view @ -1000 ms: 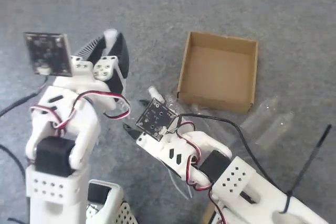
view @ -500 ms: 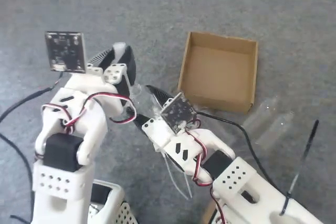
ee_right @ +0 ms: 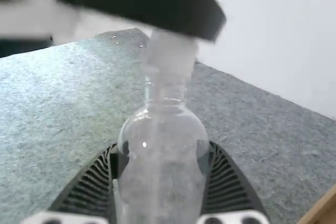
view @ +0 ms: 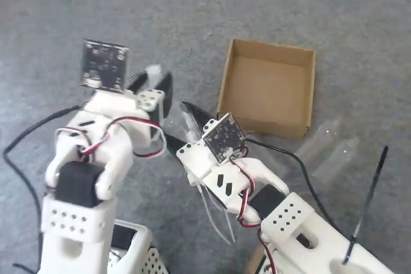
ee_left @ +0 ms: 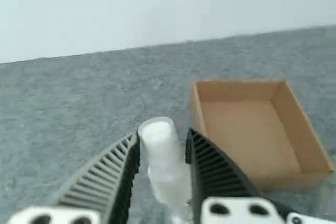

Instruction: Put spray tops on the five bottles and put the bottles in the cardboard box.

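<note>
High view of an empty box [view: 266, 91] with loose bottles [view: 325, 134] beside it on the worktop [view: 359, 43]; right pincer [ee_right: 164, 153] pinching a bottle [ee_right: 160, 177], left pincer [ee_left: 163, 137] letting go of a spray top [ee_left: 163, 171] at its neck; capping apparently under way, nothing boxed.

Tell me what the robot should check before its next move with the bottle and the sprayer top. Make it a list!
1. Is the bottle held tight? Ok: the right claw grips it on both sides.
2. Is the spray top held? No: the left claw is letting go of it.
3. Is the spray top over the bottle's neck? Ok: the right wrist view shows it right at the neck.
4. Is the top pushed all the way on? Cannot tell: that spot is blurry.
5. Is the cardboard box ready? Ok: it is open, with room inside.
6. Do the spare bottles beside the box have tops? Cannot tell.
</note>
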Tool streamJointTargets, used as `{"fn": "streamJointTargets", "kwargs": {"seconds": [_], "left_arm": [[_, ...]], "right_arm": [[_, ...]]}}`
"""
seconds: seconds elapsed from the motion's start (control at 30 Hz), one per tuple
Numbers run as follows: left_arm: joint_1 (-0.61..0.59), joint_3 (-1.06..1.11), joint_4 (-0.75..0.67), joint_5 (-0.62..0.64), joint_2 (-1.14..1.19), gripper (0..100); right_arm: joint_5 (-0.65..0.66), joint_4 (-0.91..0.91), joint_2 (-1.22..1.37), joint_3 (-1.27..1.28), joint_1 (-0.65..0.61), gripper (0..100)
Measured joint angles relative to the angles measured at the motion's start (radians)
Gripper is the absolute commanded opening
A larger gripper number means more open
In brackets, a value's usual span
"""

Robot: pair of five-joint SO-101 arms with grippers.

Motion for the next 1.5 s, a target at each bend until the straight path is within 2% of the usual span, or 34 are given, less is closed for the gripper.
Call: {"fn": "streamJointTargets", "kwargs": {"seconds": [0.33,0.57,0.73,1.03,1.23,1.37,1.5], "left_arm": [[-0.078,-0.222,0.021,-0.021,0.003,14],[-0.143,-0.241,0.021,-0.021,0.198,10],[-0.130,-0.236,0.021,-0.025,0.222,9],[-0.011,-0.149,0.064,-0.086,0.222,8],[-0.009,-0.153,0.064,-0.086,0.178,9],[-0.011,-0.224,0.064,-0.086,0.109,13],[-0.028,-0.284,0.064,-0.087,0.063,11]], "right_arm": [[0.000,0.000,0.000,0.003,0.009,0.6],[0.000,0.000,0.000,0.015,0.009,0.6],[0.000,0.000,0.000,0.015,0.011,0.6],[0.000,0.000,0.000,0.015,0.009,0.6],[0.000,0.000,0.000,0.015,0.009,0.6],[0.000,0.000,0.000,0.015,0.011,0.6],[0.000,0.000,0.000,0.015,0.012,0.6]]}}
